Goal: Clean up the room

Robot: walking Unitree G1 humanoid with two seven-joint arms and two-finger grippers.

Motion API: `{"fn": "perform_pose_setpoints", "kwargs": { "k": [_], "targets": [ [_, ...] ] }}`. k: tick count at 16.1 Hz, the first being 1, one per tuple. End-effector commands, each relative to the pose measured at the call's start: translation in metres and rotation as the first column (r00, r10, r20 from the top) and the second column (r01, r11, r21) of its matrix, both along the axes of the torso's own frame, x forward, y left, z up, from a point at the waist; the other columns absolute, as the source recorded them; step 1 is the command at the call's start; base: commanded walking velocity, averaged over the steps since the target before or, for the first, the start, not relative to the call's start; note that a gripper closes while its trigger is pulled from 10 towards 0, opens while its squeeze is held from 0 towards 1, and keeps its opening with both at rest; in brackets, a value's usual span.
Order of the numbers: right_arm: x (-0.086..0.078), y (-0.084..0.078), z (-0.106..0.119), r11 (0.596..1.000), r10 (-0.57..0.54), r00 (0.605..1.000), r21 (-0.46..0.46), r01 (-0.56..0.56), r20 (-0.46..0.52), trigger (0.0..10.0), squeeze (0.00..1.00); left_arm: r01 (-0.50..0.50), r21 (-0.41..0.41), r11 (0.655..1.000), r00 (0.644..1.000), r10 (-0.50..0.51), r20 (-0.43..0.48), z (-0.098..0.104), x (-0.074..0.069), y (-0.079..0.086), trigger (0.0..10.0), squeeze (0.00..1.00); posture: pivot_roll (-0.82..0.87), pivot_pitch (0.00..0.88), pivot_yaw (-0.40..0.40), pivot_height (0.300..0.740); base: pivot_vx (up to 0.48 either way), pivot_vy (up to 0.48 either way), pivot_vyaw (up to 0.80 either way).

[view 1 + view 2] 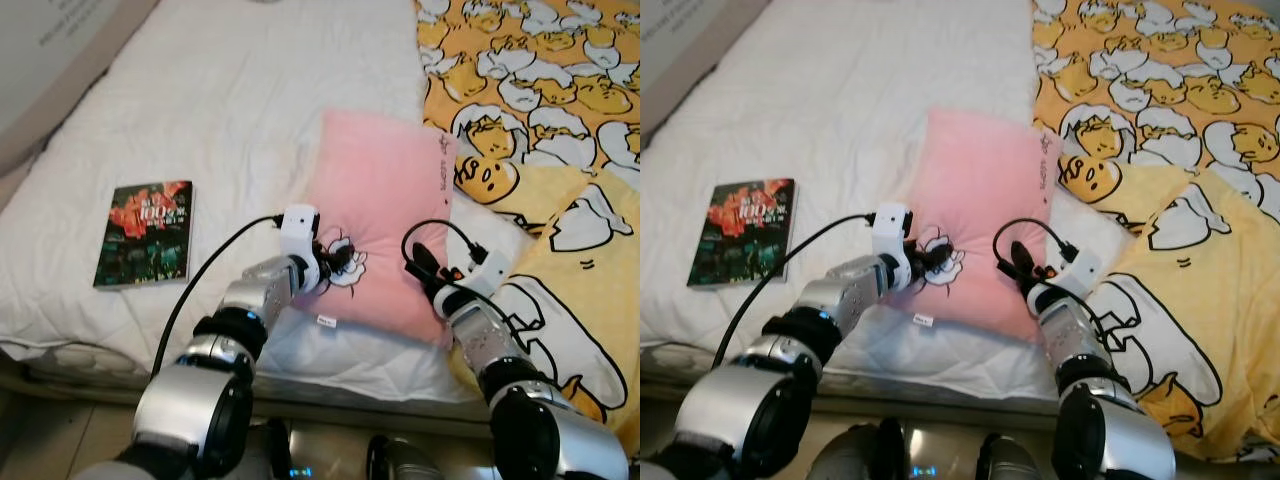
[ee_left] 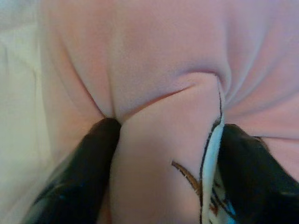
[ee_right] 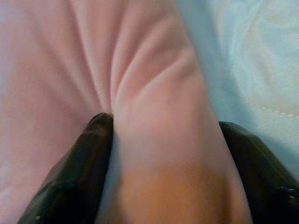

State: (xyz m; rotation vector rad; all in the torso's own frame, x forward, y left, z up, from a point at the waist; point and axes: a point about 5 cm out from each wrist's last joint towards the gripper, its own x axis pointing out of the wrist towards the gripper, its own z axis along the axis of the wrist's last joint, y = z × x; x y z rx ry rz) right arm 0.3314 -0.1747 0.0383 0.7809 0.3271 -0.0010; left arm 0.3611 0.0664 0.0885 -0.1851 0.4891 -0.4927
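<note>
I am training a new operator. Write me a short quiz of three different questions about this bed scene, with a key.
1. True or false: both grippers pinch the pink pillow.
2. What lies flat on the white sheet, on the robot's left side of the pillow? A) a book B) a cup C) a shoe
3. Fill in: the yellow blanket with the egg cartoon print lies on the robot's ____ side of the pillow.

Key: 1 true: left gripper and right gripper each hold a fold of fabric. 2 A, the book. 3 right.

Open sheet (image 1: pixel 230 110) between book (image 1: pixel 145 233) and pillow (image 1: pixel 375 190).
</note>
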Motion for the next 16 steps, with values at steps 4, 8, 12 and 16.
{"fn": "perform_pose_setpoints", "kwargs": {
  "k": [4,8,12,16],
  "targets": [
    [-0.013,0.002,-0.020,0.999,0.023,0.990,-0.040,-0.029,-0.137,0.0,0.00,0.029,0.048,0.998,1.000,-0.029,0.002,-0.005,-0.002,-0.005,0.0,0.00,0.01,0.041,0.013,0.740,0.000,0.000,0.00],
    [-0.015,-0.003,-0.023,0.999,-0.015,0.986,-0.037,0.009,-0.166,0.0,0.00,0.055,0.051,0.997,0.998,-0.055,0.005,-0.005,-0.002,-0.008,0.0,0.00,0.01,0.000,0.037,0.740,0.000,0.000,0.00],
    [-0.010,-0.001,-0.018,1.000,-0.028,0.987,-0.015,0.026,-0.156,0.0,0.00,0.129,0.112,0.985,0.991,-0.132,0.024,-0.010,-0.007,-0.014,0.0,0.00,0.00,0.000,0.059,0.740,0.000,0.000,0.00],
    [-0.013,-0.004,-0.021,0.997,-0.069,0.981,0.020,0.074,-0.179,0.0,0.00,0.149,0.096,0.984,0.989,-0.150,0.005,-0.013,-0.011,-0.020,0.0,0.00,-0.01,0.000,0.071,0.740,0.000,0.000,0.00]
  ]
}}
